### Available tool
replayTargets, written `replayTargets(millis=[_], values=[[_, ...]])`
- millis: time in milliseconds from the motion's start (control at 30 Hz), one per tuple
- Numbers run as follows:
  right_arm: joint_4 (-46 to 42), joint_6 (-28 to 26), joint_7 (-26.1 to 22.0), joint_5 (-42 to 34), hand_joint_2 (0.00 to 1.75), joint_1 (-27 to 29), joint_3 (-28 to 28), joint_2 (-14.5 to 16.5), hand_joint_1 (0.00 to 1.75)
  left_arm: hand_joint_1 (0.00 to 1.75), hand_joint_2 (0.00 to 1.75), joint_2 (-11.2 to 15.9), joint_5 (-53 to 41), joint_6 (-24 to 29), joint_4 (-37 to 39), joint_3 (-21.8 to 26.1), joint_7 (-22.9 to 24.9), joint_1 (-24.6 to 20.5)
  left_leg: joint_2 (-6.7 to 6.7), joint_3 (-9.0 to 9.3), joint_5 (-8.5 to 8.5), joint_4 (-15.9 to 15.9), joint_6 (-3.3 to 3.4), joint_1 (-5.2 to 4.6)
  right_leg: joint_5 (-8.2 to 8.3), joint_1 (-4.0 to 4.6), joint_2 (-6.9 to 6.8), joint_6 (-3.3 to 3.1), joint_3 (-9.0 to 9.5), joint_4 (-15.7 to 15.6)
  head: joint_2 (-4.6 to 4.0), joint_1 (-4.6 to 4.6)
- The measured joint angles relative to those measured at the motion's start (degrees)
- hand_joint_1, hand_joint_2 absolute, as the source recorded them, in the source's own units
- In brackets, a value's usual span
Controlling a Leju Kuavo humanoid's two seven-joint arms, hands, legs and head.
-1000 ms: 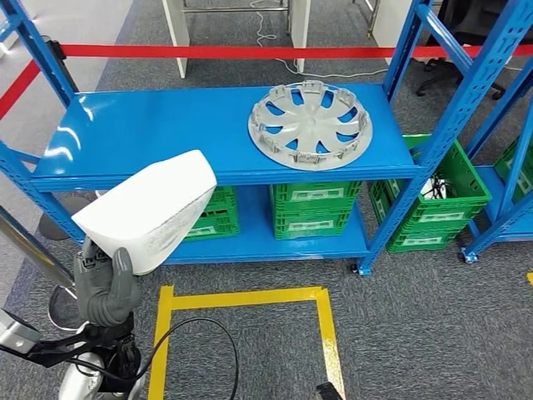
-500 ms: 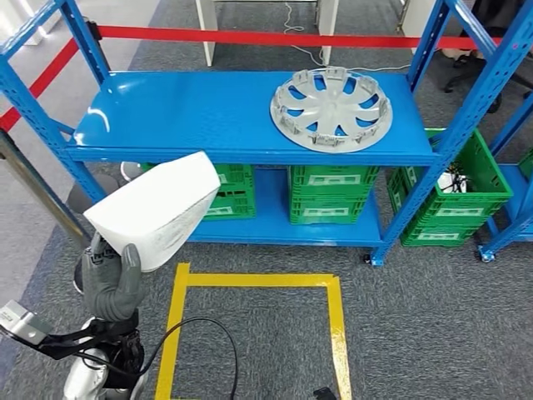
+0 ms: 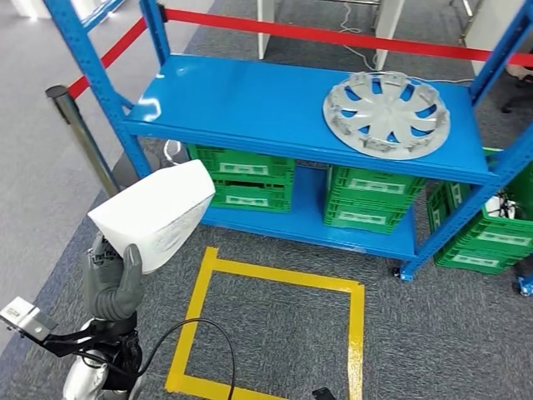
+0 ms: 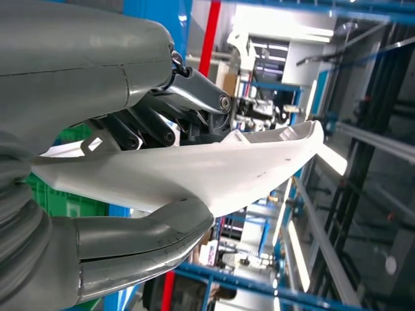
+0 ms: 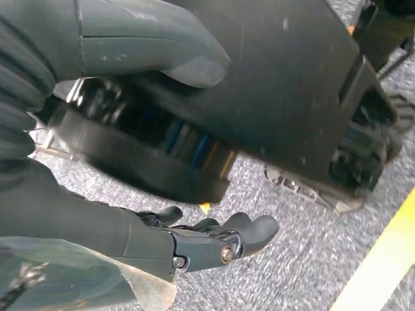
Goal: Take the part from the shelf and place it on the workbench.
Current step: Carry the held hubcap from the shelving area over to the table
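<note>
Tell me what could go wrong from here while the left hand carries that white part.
The left hand grips the white part by one end only, so the long free end could sag or slip out. That free end also points toward the blue shelf and might clip it in a turn.

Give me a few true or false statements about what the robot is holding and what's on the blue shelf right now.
1. The left hand holds a white part. True.
2. The wheel cover lies on the floor. False: it lies flat on the blue shelf's top level.
3. Green crates sit on the lower shelf level. True.
4. The right hand holds the wheel cover. False: its fingers are empty and apart.
5. The yellow tape square is on the shelf. False: it is on the floor.
</note>
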Motion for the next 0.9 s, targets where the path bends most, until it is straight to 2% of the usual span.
replayTargets(millis=[67,100,133,167,200,233,267,333,367,400,467,500,533,567,600,667,700,733,767,800,833,900], values=[[0.0,0.0,0.0,0.0,1.75,-0.1,0.0,0.0,0.0,1.75,1.75,-0.1,0.0,0.0,0.0,0.0,0.0,-0.1,-1.19,-0.01,0.35,-0.5,0.65,0.4,-2.19,-0.2,3.04,0.45,-1.48,3.0,0.0,0.24],[0.0,0.0,0.0,0.0,1.75,-0.1,0.0,0.0,0.0,1.75,1.75,-0.1,0.0,0.0,0.0,0.0,0.0,-0.1,-1.76,-0.04,0.47,-0.6,0.87,0.48,-3.91,-0.32,4.93,0.54,-3.12,6.3,0.0,0.39],[0.0,0.0,0.0,-0.1,1.75,-0.1,0.0,0.0,0.0,1.75,1.75,-0.1,0.0,0.0,0.1,0.0,0.0,-0.2,-2.38,-0.13,0.52,-0.6,0.99,0.5,-5.72,-0.35,6.02,0.6,-5.17,10.5,0.0,0.48],[0.0,0.0,-0.1,-0.1,1.75,-0.1,0.0,0.0,0.0,1.75,1.75,-0.1,0.0,0.0,0.1,0.0,0.0,-0.1,-2.99,-0.18,0.53,-0.6,1.05,0.46,-7.19,-0.33,6.42,0.67,-7.29,14.7,0.0,0.53],[0.0,0.0,-0.2,-0.1,1.75,-0.2,0.0,0.0,0.0,1.75,1.75,-0.1,0.0,0.0,0.2,0.0,0.0,-0.1,-3.64,-0.2,0.53,-0.5,1.08,0.41,-7.79,-0.3,6.55,0.71,-8.88,17.6,0.0,0.51],[0.0,0.0,-0.2,-0.1,1.75,-0.3,0.0,0.0,0.0,1.75,1.75,-0.1,0.1,0.0,0.3,0.0,0.0,-0.1,-4.33,-0.21,0.52,-0.4,1.09,0.39,-7.37,-0.28,6.6,0.73,-9.68,18.7,0.0,0.51],[0.0,0.0,-0.2,-0.1,1.75,-0.3,0.0,0.0,0.0,1.75,1.75,-0.1,0.1,0.1,0.4,0.0,0.1,-0.1,-5.13,-0.2,0.47,-0.2,1.07,0.4,-5.72,-0.31,6.7,0.72,-9.35,17.4,0.0,0.51],[0.0,0.0,-0.1,-0.1,1.75,-0.2,0.0,0.0,0.0,1.75,1.75,-0.1,0.3,0.3,0.5,0.0,0.2,-0.1,-6.78,-0.21,0.29,0.3,0.89,0.53,-0.77,-0.52,7.61,0.67,-6.34,10.0,0.0,0.51],[0.0,0.0,-0.1,-0.1,1.75,-0.1,0.0,0.0,0.0,1.75,1.75,-0.1,0.5,0.6,0.5,0.0,0.2,-0.2,-7.57,-0.38,0.2,0.6,0.66,0.55,0.82,-0.7,9.11,0.71,-4.8,6.3,0.0,0.51],[0.0,0.0,0.0,-0.1,1.75,0.0,0.0,0.0,0.0,1.75,1.75,-0.1,0.5,0.9,0.5,0.0,0.4,-0.3,-8.23,-0.72,0.15,1.0,0.42,0.57,1.37,-0.89,10.46,0.7,-3.7,3.7,0.0,0.5],[0.0,-0.2,0.1,-0.2,1.75,0.0,0.0,0.0,0.0,1.75,1.75,-0.1,-0.6,2.5,0.6,-0.1,0.8,-0.5,-9.36,-1.62,0.33,1.5,-0.23,0.71,0.8,-0.96,12.08,0.52,-2.95,2.4,0.0,0.47],[0.0,-0.3,0.2,-0.3,1.75,0.0,0.0,0.0,0.0,1.75,1.75,-0.1,-1.9,4.3,0.6,-0.1,1.2,-0.5,-9.97,-1.97,0.48,1.7,-0.57,0.82,0.74,-0.94,11.54,0.23,-2.8,2.3,0.0,0.46],[0.0,-0.4,0.2,-0.4,1.75,0.0,0.0,0.0,0.0,1.75,1.75,-0.1,-3.5,6.4,0.6,-0.1,1.4,-0.5,-9.89,-2.22,0.43,1.8,-0.91,0.84,0.84,-0.91,10.85,-0.11,-2.75,2.5,0.0,0.43],[0.0,-0.6,0.3,-0.5,1.75,-0.1,0.0,0.0,0.0,1.75,1.75,0.0,-5.0,8.6,0.7,-0.1,1.7,-0.6,-8.99,-2.65,-0.07,2.7,-1.25,0.76,0.93,-0.93,10.07,-0.49,-2.7,2.4,0.0,0.23],[0.0,-0.7,0.3,-0.5,1.75,-0.1,0.0,0.0,0.0,1.75,1.75,0.1,-6.1,10.3,0.7,-0.2,2.0,-0.8,-7.5,-3.43,-1.13,4.5,-1.56,0.68,0.98,-0.96,9.17,-0.84,-2.62,2.3,0.0,-0.05],[0.0,-0.8,0.4,-0.5,1.75,0.1,0.0,0.0,0.0,1.75,1.75,0.5,-7.0,11.2,0.9,-0.6,2.3,-1.5,-4.18,-6.44,-4.63,11.3,-2.08,0.7,0.88,-0.76,7.23,-1.35,-2.55,2.3,0.0,-0.53],[0.0,-0.7,0.4,-0.4,1.75,0.2,0.0,0.0,0.0,1.75,1.75,0.8,-6.9,10.6,1.0,-0.9,2.2,-1.7,-3.48,-8.03,-6.1,14.9,-2.24,0.79,0.8,-0.63,6.25,-1.51,-2.55,2.3,0.0,-0.57],[0.0,-0.6,0.4,-0.4,1.75,0.2,0.0,0.0,0.0,1.75,1.75,1.2,-6.7,9.8,1.0,-1.0,1.9,-1.8,-3.13,-9.05,-6.76,17.3,-2.27,0.86,0.73,-0.5,5.31,-1.6,-2.53,2.3,0.0,-0.57],[0.0,-0.5,0.4,-0.3,1.75,0.2,0.0,0.0,0.0,1.75,1.75,1.7,-6.4,8.8,1.1,-1.1,1.4,-1.8,-2.99,-9.05,-6.26,17.7,-2.17,0.88,0.66,-0.38,4.49,-1.67,-2.47,2.3,0.0,-0.58],[0.0,-0.3,0.4,-0.3,1.75,0.1,0.0,0.0,0.0,1.75,1.75,2.1,-6.2,7.8,1.1,-1.1,0.9,-1.9,-2.81,-7.96,-4.73,15.7,-1.9,0.83,0.58,-0.25,3.77,-1.72,-2.36,2.3,0.0,-0.59],[0.0,-0.2,0.4,-0.2,1.75,0.0,0.0,0.0,0.0,1.75,1.75,2.5,-6.1,7.0,1.1,-1.1,0.5,-1.9,-2.33,-6.11,-2.69,12.1,-1.46,0.66,0.47,-0.12,3.1,-1.75,-2.2,2.3,0.0,-0.6],[0.0,0.0,0.4,-0.1,1.75,0.0,0.0,0.0,0.0,1.75,1.75,2.9,-6.2,5.9,1.1,-1.2,-0.1,-2.2,-0.15,-2.55,-0.29,5.1,-0.39,-0.09,0.23,0.18,1.85,-1.66,-1.98,2.3,0.0,-0.57]])
